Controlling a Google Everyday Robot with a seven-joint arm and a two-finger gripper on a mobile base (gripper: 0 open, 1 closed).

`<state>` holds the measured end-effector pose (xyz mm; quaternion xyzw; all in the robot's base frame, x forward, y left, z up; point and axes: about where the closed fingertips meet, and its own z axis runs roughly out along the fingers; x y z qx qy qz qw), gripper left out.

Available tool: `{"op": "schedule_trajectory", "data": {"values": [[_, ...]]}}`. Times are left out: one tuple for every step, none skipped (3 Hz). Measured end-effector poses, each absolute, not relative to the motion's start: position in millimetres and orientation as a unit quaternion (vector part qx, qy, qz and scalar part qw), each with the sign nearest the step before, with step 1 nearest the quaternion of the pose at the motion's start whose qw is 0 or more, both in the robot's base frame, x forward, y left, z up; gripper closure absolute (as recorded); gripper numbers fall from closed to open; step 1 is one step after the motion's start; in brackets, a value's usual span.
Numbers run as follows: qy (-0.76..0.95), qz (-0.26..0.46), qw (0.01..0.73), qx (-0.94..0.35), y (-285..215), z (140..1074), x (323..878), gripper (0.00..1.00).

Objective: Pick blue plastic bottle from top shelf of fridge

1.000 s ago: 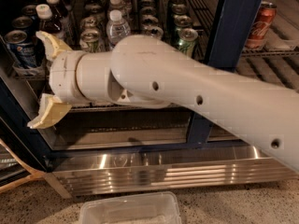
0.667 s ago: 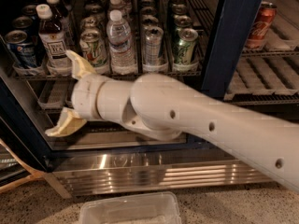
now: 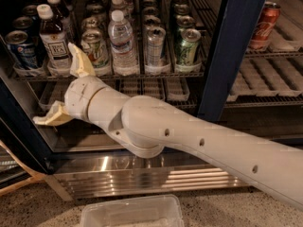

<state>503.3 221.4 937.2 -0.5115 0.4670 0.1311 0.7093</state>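
Observation:
The blue plastic bottle (image 3: 53, 40), small with dark brown liquid, a white cap and a white label, stands at the front of a lane on the top shelf (image 3: 109, 74) of the fridge (image 3: 236, 51), second lane from the left. My gripper (image 3: 65, 86) is open and empty. It sits just below and right of the bottle, in front of the shelf edge. One cream fingertip (image 3: 78, 60) points up beside the bottle's base and the other fingertip (image 3: 47, 118) points down-left. My white arm crosses the picture from the lower right.
A blue soda can (image 3: 20, 48) stands left of the bottle. A green can (image 3: 94, 48), a taller clear water bottle (image 3: 123, 41) and more cans fill the lanes to its right. The lower rack (image 3: 156, 91) holds short trays. A red can (image 3: 262, 25) stands behind the dark blue door frame. A clear plastic bin (image 3: 130, 214) lies on the floor.
The gripper and arm have moved down and to the right, off the front of the shelf. The bottles and cans behind them are now uncovered.

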Motion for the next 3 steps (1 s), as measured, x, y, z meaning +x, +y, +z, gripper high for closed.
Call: {"op": "schedule_trajectory", "data": {"values": [[0.476, 0.072, 0.738, -0.473, 223, 974, 531, 0.00], [0.481, 0.003, 0.748, -0.457, 223, 1018, 549, 0.00], [0.480, -0.003, 0.749, -0.457, 224, 1022, 548, 0.00]]}}
